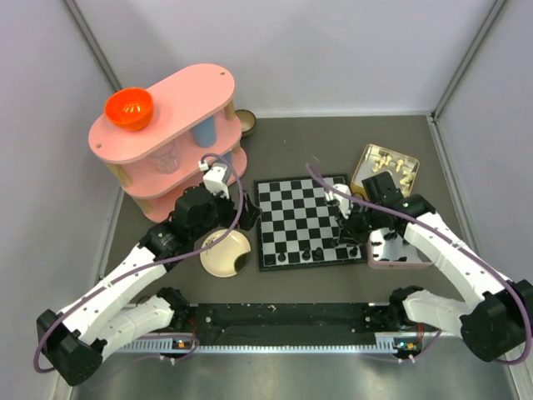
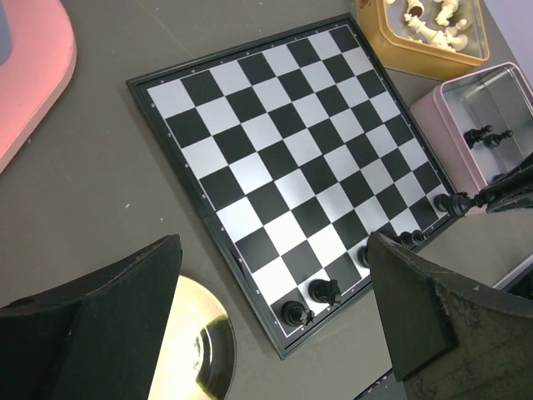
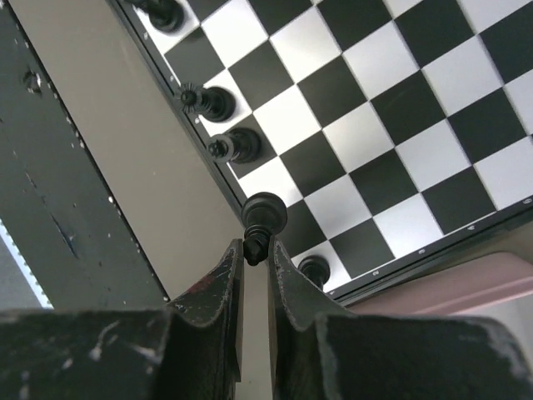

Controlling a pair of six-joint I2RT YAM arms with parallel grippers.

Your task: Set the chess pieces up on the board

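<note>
Chessboard (image 1: 301,221): one. Black chessmen (image 2: 323,291) on its near edge: five; in the right pink tin (image 2: 420,107): several more. Cream plate (image 1: 218,258): one. Orange bowl (image 1: 128,108): one.

The left arm (image 1: 125,287) reaches from the near left corner of the tabletop (image 1: 333,285) toward its middle. The left end effector (image 2: 273,247) hovers with its fingers spread wide. The right arm (image 1: 450,250) bends in from the near right corner, wrist tipped down. The right end effector (image 3: 255,250) pinches a black chess piece (image 3: 262,215) at its fingertips.
</note>
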